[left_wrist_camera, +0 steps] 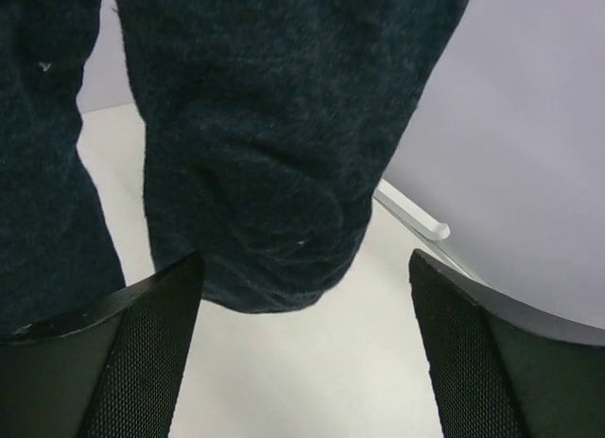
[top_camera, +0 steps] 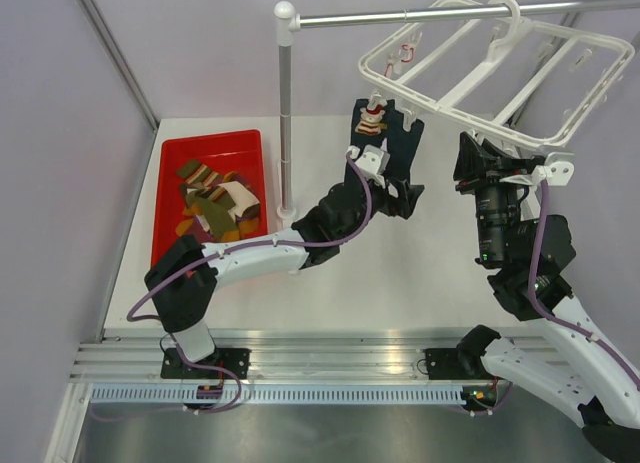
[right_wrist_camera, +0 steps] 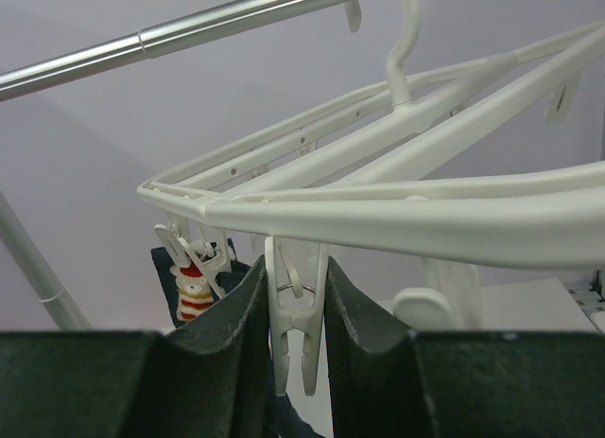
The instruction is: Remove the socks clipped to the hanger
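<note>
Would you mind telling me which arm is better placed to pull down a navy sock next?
Left. The left gripper is open, with the toe of the navy sock hanging between its jaws. The right gripper is up at the hanger, jaws either side of a white clip, not fabric.

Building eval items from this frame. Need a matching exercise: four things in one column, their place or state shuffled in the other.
1. navy sock
2. olive and orange socks
3. left gripper
4. right gripper

A. in the red bin
B. fingers either side of a white clip
C. hanging from the hanger
D. open, at the navy sock's lower end

Pairs: 1-C; 2-A; 3-D; 4-B
</note>
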`<state>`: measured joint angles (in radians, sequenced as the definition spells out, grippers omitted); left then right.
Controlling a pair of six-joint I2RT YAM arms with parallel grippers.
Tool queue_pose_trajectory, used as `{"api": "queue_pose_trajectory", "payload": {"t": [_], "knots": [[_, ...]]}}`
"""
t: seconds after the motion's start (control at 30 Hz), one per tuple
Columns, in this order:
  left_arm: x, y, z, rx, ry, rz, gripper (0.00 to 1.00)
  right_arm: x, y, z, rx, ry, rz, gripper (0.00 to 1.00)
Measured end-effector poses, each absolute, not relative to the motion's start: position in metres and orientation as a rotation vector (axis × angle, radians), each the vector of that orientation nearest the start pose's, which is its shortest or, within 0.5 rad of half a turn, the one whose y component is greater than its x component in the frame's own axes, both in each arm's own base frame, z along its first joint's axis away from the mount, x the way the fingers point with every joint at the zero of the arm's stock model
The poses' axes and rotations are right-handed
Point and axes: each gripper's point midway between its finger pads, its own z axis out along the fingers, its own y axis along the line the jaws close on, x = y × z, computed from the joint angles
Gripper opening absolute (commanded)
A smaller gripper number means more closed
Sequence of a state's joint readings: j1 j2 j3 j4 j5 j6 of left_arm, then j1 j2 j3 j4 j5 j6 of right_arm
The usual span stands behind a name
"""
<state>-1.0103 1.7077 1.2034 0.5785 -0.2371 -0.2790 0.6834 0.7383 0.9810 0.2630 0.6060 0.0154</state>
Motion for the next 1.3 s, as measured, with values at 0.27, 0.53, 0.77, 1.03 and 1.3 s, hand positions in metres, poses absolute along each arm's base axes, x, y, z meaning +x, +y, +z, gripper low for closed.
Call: {"api": "queue_pose_trajectory", "payload": {"t": [0.27, 0.53, 0.77, 1.03, 1.3], "knots": [[0.328, -0.446, 0.298, 0.296, 1.494, -0.757, 0.03, 0.264, 0.087, 0.477, 0.18, 1.157, 0.3, 0.02], [0.33, -0.44, 0.293, 0.293, 1.5, -0.717, 0.02, 0.261, 0.085, 0.479, 0.187, 1.15, 0.313, 0.26], [0.324, -0.427, 0.296, 0.301, 1.497, -0.691, 0.02, 0.254, 0.09, 0.471, 0.149, 1.149, 0.354, 0.72], [0.316, -0.427, 0.304, 0.336, 1.472, -0.669, 0.02, 0.237, 0.1, 0.444, 0.07, 1.143, 0.444, 0.75], [0.312, -0.429, 0.302, 0.373, 1.47, -0.645, 0.02, 0.248, 0.128, 0.403, -0.008, 1.21, 0.496, 0.75]]}}
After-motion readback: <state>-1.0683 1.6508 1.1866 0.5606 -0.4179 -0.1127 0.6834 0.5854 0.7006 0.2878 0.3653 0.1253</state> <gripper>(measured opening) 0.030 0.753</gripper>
